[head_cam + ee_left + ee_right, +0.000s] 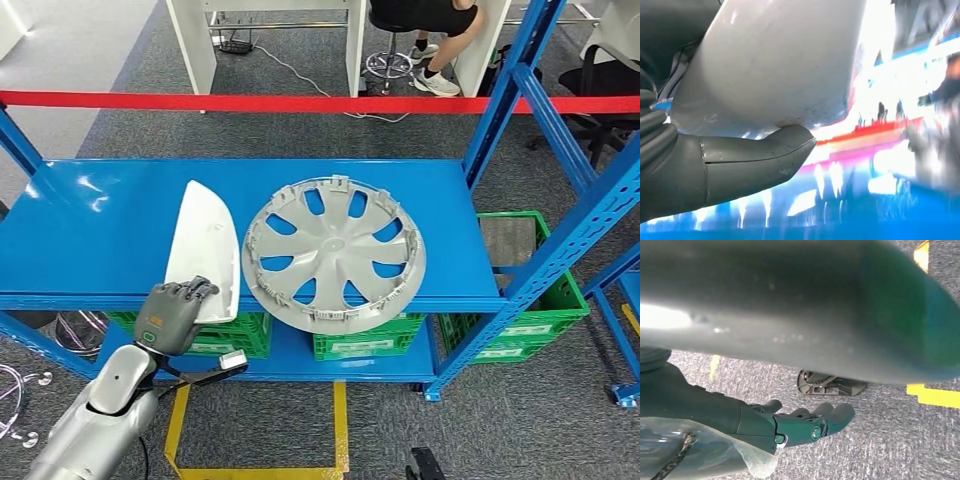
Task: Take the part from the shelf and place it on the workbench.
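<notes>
White mirror-cover part [202, 245] lying on the blue shelf [98, 230], left of centre in the head view, long axis running roughly up, near end at the shelf's front edge. Gripped at that near end by the left hand [173, 315]: fingers [198, 289] curled over the top, and in the left wrist view the thick grey thumb [757, 160] pressed up against the part's pale underside [779, 65]. Part not lifted clear; apparently resting on the shelf surface.

Just beside the part to the right, at frame centre, a silver hubcap [333, 250] lying inner face up, overhanging the shelf's front edge a little; whether it touches the part cannot be told.

Right hand [806, 425] hanging low over grey carpet in the right wrist view, fingers stretched out, loosely apart, holding nothing.

Below the shelf, green crates [528, 300] on the lower level and at right. Yellow tape [260, 440] on the floor at the bottom centre. Red barrier band [317, 103] across the upper frame, with a seated person's legs [445, 55] at the desks beyond, top centre-right.
</notes>
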Available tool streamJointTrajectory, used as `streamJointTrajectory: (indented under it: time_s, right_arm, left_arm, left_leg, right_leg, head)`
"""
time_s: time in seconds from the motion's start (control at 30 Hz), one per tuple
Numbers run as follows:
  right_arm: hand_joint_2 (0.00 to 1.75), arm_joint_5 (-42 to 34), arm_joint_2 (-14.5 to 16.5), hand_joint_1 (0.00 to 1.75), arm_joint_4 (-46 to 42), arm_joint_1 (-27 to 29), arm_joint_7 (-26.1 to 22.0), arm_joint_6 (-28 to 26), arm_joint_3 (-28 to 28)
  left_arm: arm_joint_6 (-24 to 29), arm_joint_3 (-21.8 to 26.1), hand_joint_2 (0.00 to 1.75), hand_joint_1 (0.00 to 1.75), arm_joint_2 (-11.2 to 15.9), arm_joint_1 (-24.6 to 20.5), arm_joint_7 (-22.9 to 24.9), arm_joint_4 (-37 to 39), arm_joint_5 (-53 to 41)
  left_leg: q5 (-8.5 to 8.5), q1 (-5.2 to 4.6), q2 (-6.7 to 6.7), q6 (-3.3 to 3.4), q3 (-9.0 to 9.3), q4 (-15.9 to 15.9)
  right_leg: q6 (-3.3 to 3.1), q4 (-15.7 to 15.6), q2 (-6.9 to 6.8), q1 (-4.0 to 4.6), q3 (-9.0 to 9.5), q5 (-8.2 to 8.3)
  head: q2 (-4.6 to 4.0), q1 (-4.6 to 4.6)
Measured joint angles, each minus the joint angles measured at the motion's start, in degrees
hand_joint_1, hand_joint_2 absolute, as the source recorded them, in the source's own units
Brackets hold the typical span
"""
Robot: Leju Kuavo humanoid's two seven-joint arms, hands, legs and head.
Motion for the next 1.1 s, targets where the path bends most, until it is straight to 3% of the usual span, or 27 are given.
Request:
streamJointTrajectory:
  time_s: [0.23, 0.47, 0.73, 1.1]
  right_arm:
    - [0.00, -0.1, 0.0, 0.00, 0.0, 0.2, -0.9, -0.2, -1.2]
    - [0.00, -0.1, 0.0, 0.00, 0.0, 0.2, -1.3, -0.8, -2.2]
    - [0.00, -0.1, 0.0, 0.00, 0.0, 0.2, -1.6, -0.8, -2.9]
    - [0.00, 0.0, 0.0, 0.00, 0.0, 0.1, -1.7, -0.8, -3.8]
  left_arm:
    - [0.3, 9.2, 1.75, 1.75, 0.1, 3.4, -4.2, -19.9, -2.0]
    - [0.3, 13.2, 1.75, 1.75, 0.1, 5.1, -5.5, -32.4, -3.6]
    - [0.3, 14.5, 1.75, 1.75, 0.1, 5.9, -4.9, -37.0, -4.1]
    - [0.3, 16.6, 1.75, 1.75, -0.8, 6.0, -4.8, -34.8, -0.9]
  left_leg:
    - [0.00, 0.00, 0.01, 0.00, -0.05, 0.0]
    - [0.00, 0.00, 0.00, 0.00, -0.04, 0.0]
    - [0.00, 0.00, 0.00, 0.00, -0.04, 0.0]
    - [0.00, 0.00, 0.00, 0.00, -0.04, 0.0]
  right_leg:
    - [0.00, 0.0, 0.04, 0.00, -0.06, 0.00]
    - [0.00, 0.0, 0.03, 0.00, -0.05, 0.00]
    - [0.00, 0.0, 0.03, 0.00, -0.05, 0.00]
    - [0.00, 0.0, 0.03, -0.01, -0.08, 0.00]
  head:
    - [0.00, 0.01]
    - [0.00, 0.00]
    - [0.00, 0.00]
    - [0.00, 0.01]
